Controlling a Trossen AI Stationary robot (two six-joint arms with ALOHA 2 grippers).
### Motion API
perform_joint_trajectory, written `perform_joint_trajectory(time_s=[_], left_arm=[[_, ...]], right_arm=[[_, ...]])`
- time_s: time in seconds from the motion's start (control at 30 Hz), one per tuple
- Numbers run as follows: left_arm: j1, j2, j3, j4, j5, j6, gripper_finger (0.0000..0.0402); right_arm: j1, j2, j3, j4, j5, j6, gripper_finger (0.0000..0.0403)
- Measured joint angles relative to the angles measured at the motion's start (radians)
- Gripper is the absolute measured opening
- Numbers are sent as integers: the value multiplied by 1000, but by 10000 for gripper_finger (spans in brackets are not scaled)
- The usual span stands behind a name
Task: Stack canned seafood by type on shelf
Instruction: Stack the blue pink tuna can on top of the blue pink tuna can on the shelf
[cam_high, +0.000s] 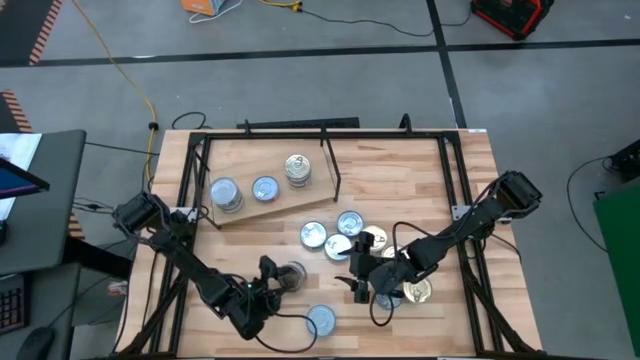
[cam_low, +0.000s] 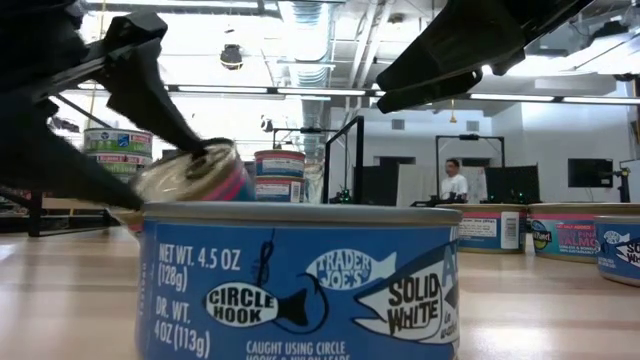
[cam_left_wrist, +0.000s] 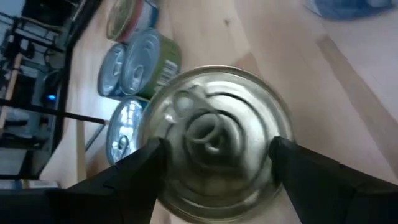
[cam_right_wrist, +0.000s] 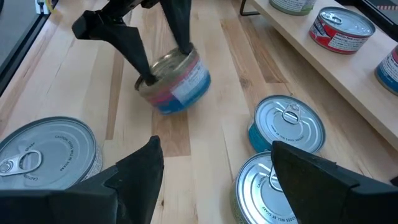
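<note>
My left gripper (cam_high: 284, 278) is shut on a silver-lidded tin with a pink and blue label (cam_right_wrist: 174, 81) at the table's near left. The same tin fills the left wrist view (cam_left_wrist: 217, 137). My right gripper (cam_high: 362, 278) hangs open above loose tins (cam_right_wrist: 286, 121) at the table's middle, with nothing between its fingers. The plywood shelf (cam_high: 250, 212) lies at the far left. On it stand two short stacks (cam_high: 225, 195) (cam_high: 265, 188) and a single red-labelled tin between them. My left gripper pinches the tin's round side wall (cam_right_wrist: 149, 84) between its two fingers, one on each opposite side. The fingers (cam_right_wrist: 134, 50) slant down from the table's near left. The tin sits tilted in the hold; whether its lower edge touches the table I cannot tell.
Several loose tins lie at mid-table (cam_high: 340, 240), a few gold-lidded (cam_high: 415, 290). A blue tuna tin (cam_high: 320, 320) stands near the front edge. A black rod frame (cam_high: 330, 160) rises over the shelf, and black rails run along the table's sides (cam_high: 470, 250).
</note>
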Motion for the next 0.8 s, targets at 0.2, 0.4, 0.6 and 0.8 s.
perform_joint_trajectory(time_s=[0.2,0.4,0.6,0.8], left_arm=[[-12,1,-1,-5,-10,-2,295],[-15,1,-1,-6,-19,-7,295],[-15,1,-1,-23,-8,-19,295],[-15,1,-1,-46,-1,-24,295]], right_arm=[[0,0,0,0,0,0,324],[0,0,0,-2,0,8,324],[0,0,0,-5,0,9,324],[-3,12,0,16,1,9,324]])
